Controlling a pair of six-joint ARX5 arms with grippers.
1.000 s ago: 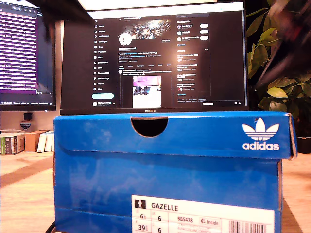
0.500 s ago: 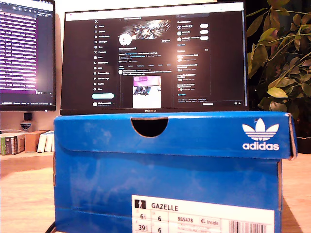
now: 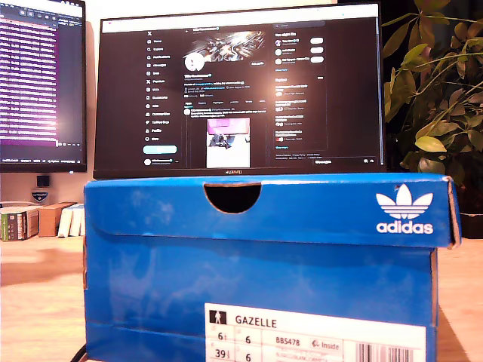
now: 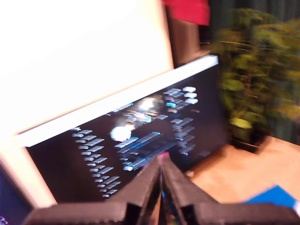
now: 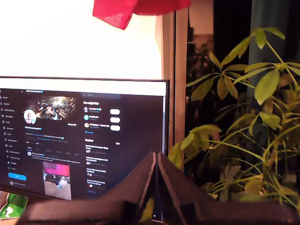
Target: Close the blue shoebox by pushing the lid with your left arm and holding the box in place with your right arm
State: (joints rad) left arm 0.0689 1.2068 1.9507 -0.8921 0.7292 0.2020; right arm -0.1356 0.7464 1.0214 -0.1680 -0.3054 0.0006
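My first gripper (image 4: 161, 161) and second gripper (image 5: 155, 159) are pinched together, empty; the box (image 4: 276, 196) lies below my first fingers; lid (image 3: 302, 204) looks down.

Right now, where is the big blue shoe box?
The blue shoebox sits on the wooden table, filling the front of the exterior view, lid down, just before the monitor, with the plant behind on that view's right.

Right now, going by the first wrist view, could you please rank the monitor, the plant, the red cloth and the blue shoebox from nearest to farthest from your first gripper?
1. Blue shoebox, in front of the monitor.
2. Monitor, straight ahead of my first gripper.
3. Plant, beside the monitor; too close to call against it.
4. Red cloth, high behind both.
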